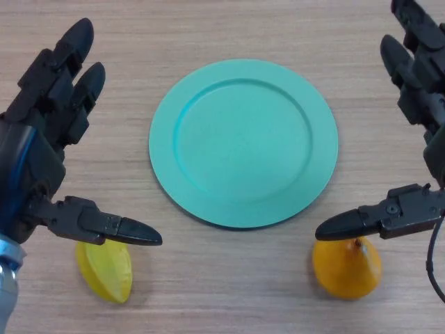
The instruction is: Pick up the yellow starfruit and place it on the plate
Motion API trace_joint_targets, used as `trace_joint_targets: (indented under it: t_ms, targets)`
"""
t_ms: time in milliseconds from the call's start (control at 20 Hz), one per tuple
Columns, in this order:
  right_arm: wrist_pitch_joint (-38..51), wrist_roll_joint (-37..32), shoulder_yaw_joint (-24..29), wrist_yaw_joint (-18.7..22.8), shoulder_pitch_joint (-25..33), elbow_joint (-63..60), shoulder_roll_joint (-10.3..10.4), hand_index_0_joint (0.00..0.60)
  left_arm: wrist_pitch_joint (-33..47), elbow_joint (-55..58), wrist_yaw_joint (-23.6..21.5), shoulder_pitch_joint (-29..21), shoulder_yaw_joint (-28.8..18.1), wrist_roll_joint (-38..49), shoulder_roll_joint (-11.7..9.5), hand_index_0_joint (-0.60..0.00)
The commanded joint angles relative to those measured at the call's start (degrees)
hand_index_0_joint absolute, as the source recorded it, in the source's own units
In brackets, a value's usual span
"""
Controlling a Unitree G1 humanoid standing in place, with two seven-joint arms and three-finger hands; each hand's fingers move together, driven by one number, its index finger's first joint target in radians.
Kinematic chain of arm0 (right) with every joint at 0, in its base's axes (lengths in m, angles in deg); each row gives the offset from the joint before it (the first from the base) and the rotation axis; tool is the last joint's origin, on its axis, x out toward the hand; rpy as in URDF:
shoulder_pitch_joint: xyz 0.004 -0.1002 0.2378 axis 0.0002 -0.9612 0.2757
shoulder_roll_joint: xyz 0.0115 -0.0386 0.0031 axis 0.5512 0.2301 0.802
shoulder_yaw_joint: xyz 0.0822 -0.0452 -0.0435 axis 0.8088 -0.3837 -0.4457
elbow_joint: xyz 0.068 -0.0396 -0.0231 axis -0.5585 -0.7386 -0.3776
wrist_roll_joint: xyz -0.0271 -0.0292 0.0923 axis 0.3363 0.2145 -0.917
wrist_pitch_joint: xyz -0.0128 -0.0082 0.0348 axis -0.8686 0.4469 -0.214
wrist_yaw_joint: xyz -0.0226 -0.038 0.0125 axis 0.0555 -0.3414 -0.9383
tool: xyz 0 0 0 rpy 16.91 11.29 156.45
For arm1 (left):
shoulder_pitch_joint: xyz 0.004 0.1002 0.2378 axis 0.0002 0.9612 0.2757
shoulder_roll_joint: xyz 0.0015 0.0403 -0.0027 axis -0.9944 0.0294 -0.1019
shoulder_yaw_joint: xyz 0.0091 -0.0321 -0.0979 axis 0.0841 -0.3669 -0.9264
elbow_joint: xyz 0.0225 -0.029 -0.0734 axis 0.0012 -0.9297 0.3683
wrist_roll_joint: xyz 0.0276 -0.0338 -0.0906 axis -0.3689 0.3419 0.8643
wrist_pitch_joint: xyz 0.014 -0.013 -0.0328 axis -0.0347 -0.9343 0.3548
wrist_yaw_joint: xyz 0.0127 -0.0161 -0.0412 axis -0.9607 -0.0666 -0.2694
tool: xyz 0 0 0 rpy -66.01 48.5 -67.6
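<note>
While two hands hover, one starfruit [106, 270], one plate [243, 142]

I read my left hand [42, 153] at the view's left edge and my right hand [417, 139] at its right edge, both open, fingers extended forward and thumbs angled inward toward each other, neither holding anything.

No readable text, labels, brands, numbers or signs anywhere in the head view.
</note>
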State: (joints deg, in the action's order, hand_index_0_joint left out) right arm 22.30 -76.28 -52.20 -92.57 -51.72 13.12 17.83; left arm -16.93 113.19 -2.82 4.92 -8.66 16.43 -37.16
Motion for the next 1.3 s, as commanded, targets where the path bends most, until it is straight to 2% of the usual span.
trace_joint_targets:
  t_ms: [50,200,300,350,400,450,500,550,700,750,900,950,1000,1050,1150,1300]
  targets:
    - [5.5,0.4,1.3,2.2,1.4,2.3,-0.6,0.000,3.8,2.2,0.5,-1.0,-2.7,-0.3,-2.0,0.000]
    - [5.9,0.5,0.7,2.4,1.4,1.4,-0.5,0.000,3.4,3.0,1.0,-0.6,-3.4,2.3,-1.6,0.000]
    - [6.3,0.7,0.1,2.0,1.6,0.8,-0.4,0.000,0.4,5.2,3.3,0.8,-5.0,4.8,-2.4,0.000]
    - [7.0,0.2,-0.1,2.1,1.9,0.2,-0.1,0.000,-0.4,6.3,6.5,2.9,-5.4,3.2,-2.2,0.000]
    - [6.8,0.3,-0.2,2.0,2.3,0.0,-0.2,0.000,-0.1,6.5,7.2,3.6,-5.5,2.4,-1.7,0.000]
    - [7.1,0.7,-0.9,1.8,2.4,-0.7,-0.1,0.000,2.6,7.3,11.3,6.3,-5.2,-2.4,-1.0,0.000]
    - [7.3,1.0,-1.2,1.5,2.3,-1.0,-0.1,0.000,4.0,7.4,11.8,7.1,-5.3,-3.3,0.1,0.000]
    - [7.3,1.4,-1.8,1.3,2.5,-1.7,0.2,0.000,3.7,9.1,11.5,9.0,-6.1,-3.4,1.8,0.000]
    - [7.5,1.1,-2.7,1.5,3.1,-3.0,0.9,0.000,6.8,10.7,10.9,12.3,-7.4,-7.2,3.8,0.000]
    - [8.9,1.2,-3.3,1.8,3.0,-3.8,1.1,0.000,10.9,9.4,10.1,14.7,-8.0,-9.6,4.4,0.000]
    - [10.3,-0.1,-3.6,2.4,2.6,-4.6,1.5,0.000,18.4,5.7,8.9,18.8,-9.2,-12.7,4.8,0.000]
    - [10.5,-0.6,-4.1,2.7,2.9,-5.1,1.5,0.000,25.2,2.0,7.5,20.6,-9.4,-15.0,4.8,0.000]
    - [10.3,-1.0,-4.2,2.8,3.1,-5.2,1.5,0.000,27.4,0.6,6.9,21.0,-9.5,-15.5,4.8,0.000]
    - [10.9,-1.2,-4.8,3.0,3.0,-5.4,1.5,0.000,32.9,-3.3,5.7,22.2,-9.9,-18.1,4.8,0.000]
    - [11.9,-1.6,-5.4,3.1,2.7,-6.0,1.5,0.000,37.6,-8.6,4.5,22.8,-11.2,-19.7,4.8,0.000]
    - [12.2,-2.2,-5.6,3.4,2.8,-6.4,1.5,0.000,40.4,-14.5,3.8,21.6,-12.7,-21.2,4.8,0.000]
